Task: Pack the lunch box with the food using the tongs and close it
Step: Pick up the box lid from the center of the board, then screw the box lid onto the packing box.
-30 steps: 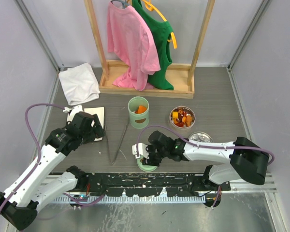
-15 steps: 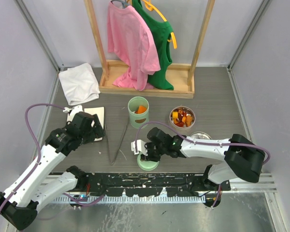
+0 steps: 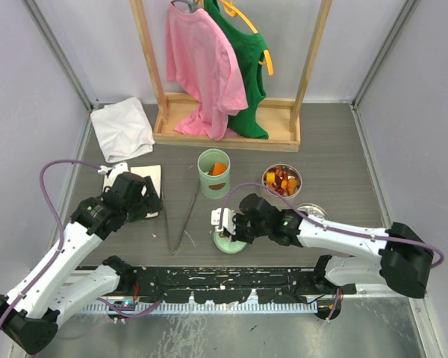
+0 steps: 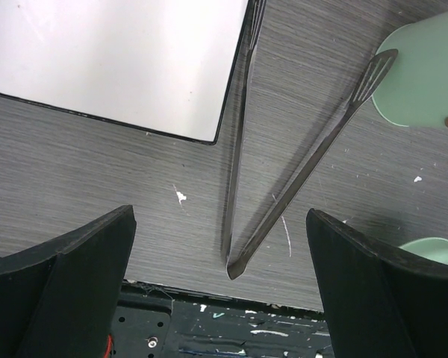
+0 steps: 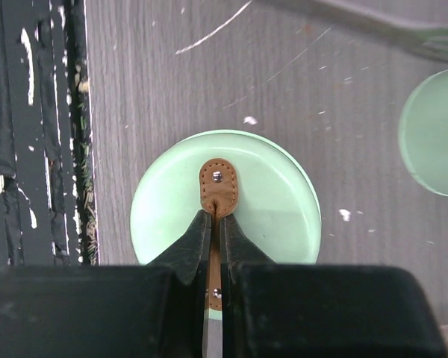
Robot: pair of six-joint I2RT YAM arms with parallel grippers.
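**Top external view: lid tab pinched, tongs lying free**

The grey surface (image 3: 343, 149) carries everything. The tall green lunch box (image 3: 213, 186) stands open near the middle with a little orange food inside. Most of the food (image 3: 281, 181) sits in the steel bowl (image 3: 299, 181) to its right. I judge the packing finished and the closing not yet done.

The round green lid (image 5: 276, 209) is being lifted off the surface near my edge, just in front of the lunch box. My right hand (image 5: 215, 221) is on it, fingers pressed together and pinching the lid's brown leather tab (image 5: 218, 186).

The tongs (image 4: 311, 160) lie on the surface between my two hands, tips toward the lunch box and joined end toward me. My left hand (image 3: 148, 200) hangs over them, spread wide and holding nothing.
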